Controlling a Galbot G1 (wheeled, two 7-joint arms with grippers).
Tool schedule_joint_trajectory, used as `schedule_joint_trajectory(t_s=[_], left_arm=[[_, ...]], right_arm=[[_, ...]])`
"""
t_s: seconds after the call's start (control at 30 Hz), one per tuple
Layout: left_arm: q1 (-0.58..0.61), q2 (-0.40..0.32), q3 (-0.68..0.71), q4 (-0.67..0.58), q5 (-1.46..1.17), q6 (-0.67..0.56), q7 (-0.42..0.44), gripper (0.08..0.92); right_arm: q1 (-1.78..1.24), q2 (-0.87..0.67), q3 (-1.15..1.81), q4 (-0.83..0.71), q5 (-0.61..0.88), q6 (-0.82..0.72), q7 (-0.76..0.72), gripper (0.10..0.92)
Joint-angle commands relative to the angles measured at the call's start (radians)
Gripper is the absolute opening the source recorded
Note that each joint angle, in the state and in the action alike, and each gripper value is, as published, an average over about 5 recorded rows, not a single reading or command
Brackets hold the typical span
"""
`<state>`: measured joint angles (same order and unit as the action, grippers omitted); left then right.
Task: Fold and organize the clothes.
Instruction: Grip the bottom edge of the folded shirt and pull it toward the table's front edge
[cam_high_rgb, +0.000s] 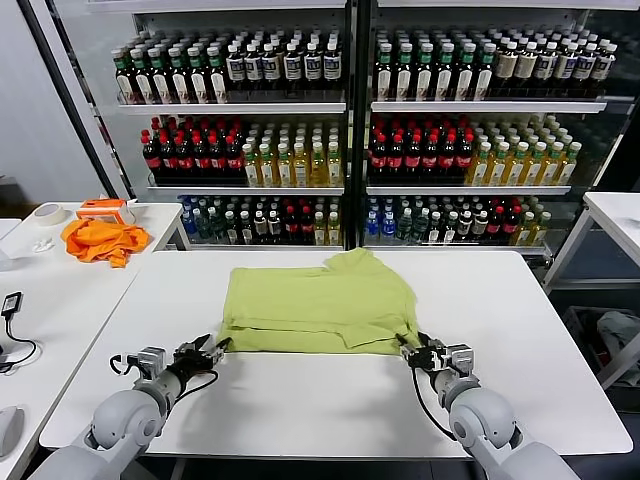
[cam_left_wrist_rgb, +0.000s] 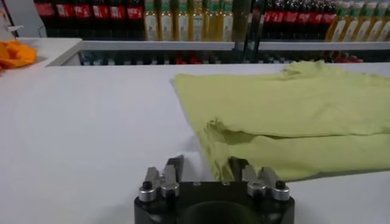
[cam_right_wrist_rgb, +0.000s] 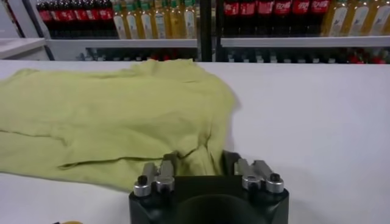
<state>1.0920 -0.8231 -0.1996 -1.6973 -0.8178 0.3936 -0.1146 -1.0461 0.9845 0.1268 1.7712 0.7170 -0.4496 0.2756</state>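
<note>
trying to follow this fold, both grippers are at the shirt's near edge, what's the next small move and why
Probably shut both grippers on the T-shirt hem. The left gripper and right gripper sit open at its near corners, fabric between or beside the fingers, nothing pinched yet. A lift forward would follow.

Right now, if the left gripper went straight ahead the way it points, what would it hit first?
The left gripper is open at the near corner of the lime T-shirt, so it would likely meet that folded edge first.
</note>
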Motion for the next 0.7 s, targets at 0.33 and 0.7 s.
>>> schedule_joint_trajectory(t_s=[0.33, 0.7], left_arm=[[0.083, 0.026, -0.025, -0.087, 0.053, -0.007, 0.040, 0.144], [0.304, 0.050, -0.125, -0.227, 0.097, -0.035, 0.056, 0.081]], right_arm=[[-0.068, -0.016, 0.026, 0.096, -0.004, -0.004, 0.002, 0.122], [-0.352, -0.053, 0.089, 0.310, -0.080, 0.007, -0.013, 0.119]])
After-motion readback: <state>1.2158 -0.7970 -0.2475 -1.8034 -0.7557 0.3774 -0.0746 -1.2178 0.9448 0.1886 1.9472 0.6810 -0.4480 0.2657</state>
